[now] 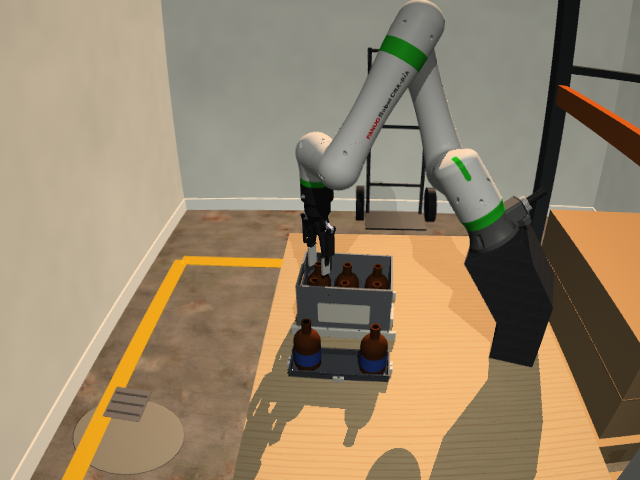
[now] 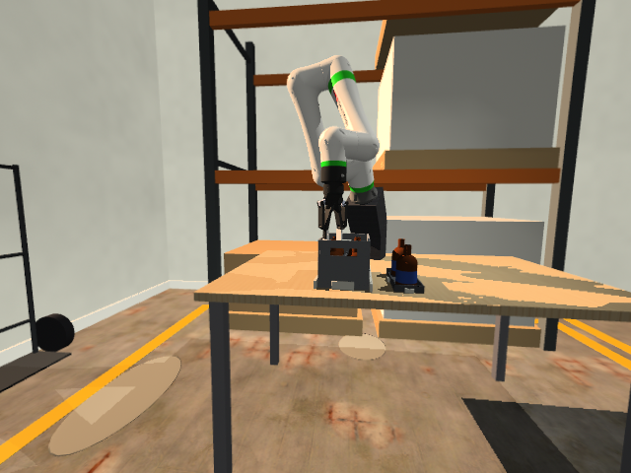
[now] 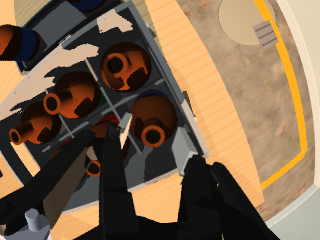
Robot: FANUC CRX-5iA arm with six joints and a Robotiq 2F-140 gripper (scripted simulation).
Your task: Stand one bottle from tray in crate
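Two fingers of the claw (image 1: 318, 262) (image 2: 332, 235) (image 3: 155, 137) stand part-open around the corner bottle (image 1: 324, 281) (image 3: 152, 112), gripping nothing. Placement looks done; a straight lift should come next. Six bottles fill the crate (image 1: 306, 312) (image 2: 343, 272) (image 3: 170, 82); the tray (image 1: 338, 364) (image 2: 420, 288) (image 3: 55, 25) holds two upright.
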